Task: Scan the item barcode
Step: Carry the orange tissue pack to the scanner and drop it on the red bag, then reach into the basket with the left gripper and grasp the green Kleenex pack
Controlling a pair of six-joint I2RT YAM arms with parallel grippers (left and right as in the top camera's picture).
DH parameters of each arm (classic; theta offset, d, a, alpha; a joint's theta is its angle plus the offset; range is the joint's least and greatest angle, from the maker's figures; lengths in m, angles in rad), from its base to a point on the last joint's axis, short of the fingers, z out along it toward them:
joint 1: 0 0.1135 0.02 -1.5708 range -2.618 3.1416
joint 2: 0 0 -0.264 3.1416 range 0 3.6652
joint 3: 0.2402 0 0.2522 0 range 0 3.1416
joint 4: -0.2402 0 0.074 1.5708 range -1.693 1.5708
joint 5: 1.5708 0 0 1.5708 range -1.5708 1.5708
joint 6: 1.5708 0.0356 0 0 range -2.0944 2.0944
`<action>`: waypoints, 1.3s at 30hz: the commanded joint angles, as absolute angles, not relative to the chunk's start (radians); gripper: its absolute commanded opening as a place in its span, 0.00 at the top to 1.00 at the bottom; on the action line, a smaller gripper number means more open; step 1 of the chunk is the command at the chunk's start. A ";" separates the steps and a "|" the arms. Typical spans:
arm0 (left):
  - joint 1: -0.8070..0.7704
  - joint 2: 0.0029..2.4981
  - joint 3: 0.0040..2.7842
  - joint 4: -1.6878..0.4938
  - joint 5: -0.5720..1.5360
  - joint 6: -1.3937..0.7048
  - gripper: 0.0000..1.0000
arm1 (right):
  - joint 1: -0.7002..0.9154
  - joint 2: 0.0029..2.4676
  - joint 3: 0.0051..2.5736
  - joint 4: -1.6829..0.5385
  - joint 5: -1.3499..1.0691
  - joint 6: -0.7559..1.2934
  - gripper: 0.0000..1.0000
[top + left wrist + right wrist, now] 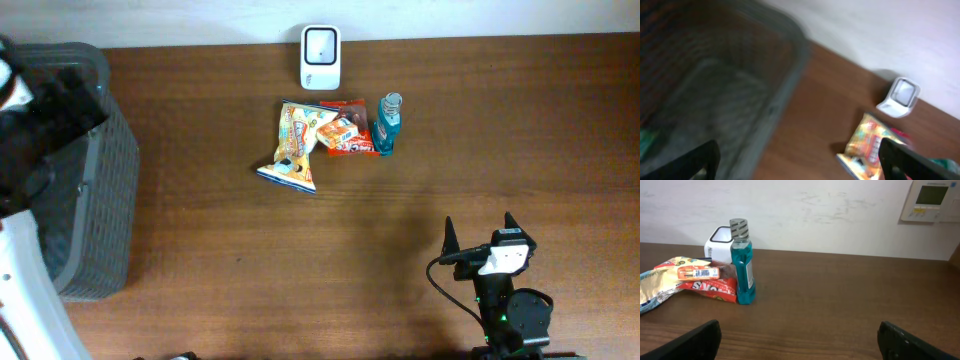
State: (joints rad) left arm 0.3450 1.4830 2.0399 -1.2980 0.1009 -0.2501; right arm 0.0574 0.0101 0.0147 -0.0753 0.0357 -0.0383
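- Left gripper (802,167): fingers spread wide, nothing between them, above the grey basket (105,210) at the table's left end.
- Right gripper (480,235): also wide apart and empty, low at the near right of the table (200,250).
- Goods clustered at the far middle, just in front of the scanner (320,57), well apart from both grippers; ahead and to the left of the right one.
- Snack bag (297,145): crinkled glossy foil, yellow with blue trim, lying flat.
- Red packet (350,132): shiny and soft, overlapping the snack bag's edge, a small orange packet with a white barcode patch (704,272) lying on top.
- Bottle (388,125): clear plastic, blue liquid, ribbed silver cap, upright, touching the red packet's right side.
- Scanner: small white box, rounded corners, pale window on top.
- Basket: woven-looking mesh walls, smooth rounded rim.
- Table: dark wood grain, matte.
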 commanded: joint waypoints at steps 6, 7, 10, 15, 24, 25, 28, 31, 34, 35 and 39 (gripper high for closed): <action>0.515 1.569 2.045 -1.356 -0.143 -0.302 0.01 | 0.051 0.004 0.006 -0.079 0.037 -0.045 0.02; 0.515 1.584 2.045 -1.364 -0.148 -0.302 0.01 | 0.051 0.004 0.006 -0.079 0.037 -0.045 0.02; 0.515 1.652 2.045 -1.394 -0.239 -0.302 0.01 | 0.051 0.004 0.006 -0.079 0.037 -0.045 0.02; 0.516 1.810 2.045 -1.435 -0.343 -0.337 0.01 | 0.051 0.004 0.006 -0.079 0.037 -0.045 0.02; 0.598 2.019 2.045 -1.439 -0.453 -0.401 0.01 | 0.051 0.004 0.006 -0.079 0.037 -0.045 0.02; 0.624 2.044 2.045 -1.438 -0.451 -0.401 0.01 | 0.051 0.004 0.006 -0.079 0.037 -0.045 0.02; 0.677 2.082 2.042 -1.430 -0.386 -0.376 0.00 | 0.051 0.004 0.006 -0.079 0.037 -0.045 0.01; 0.678 2.087 2.022 -1.356 -0.289 -0.215 0.00 | 0.051 0.004 0.006 -0.079 0.037 -0.045 0.01; 0.678 2.087 1.950 -1.292 -0.282 -0.117 0.03 | 0.051 0.004 0.006 -0.079 0.037 -0.045 0.02; 0.678 2.087 1.899 -1.264 -0.268 -0.064 0.03 | 0.051 0.004 0.006 -0.079 0.037 -0.045 0.02; 0.679 2.087 1.810 -1.204 -0.263 0.017 0.03 | 0.051 0.004 0.006 -0.079 0.037 -0.045 0.02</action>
State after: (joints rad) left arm 0.6781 2.0804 1.8591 -1.2343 -0.2844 -0.0944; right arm 0.0574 0.0101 0.0147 -0.0753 0.0357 -0.0387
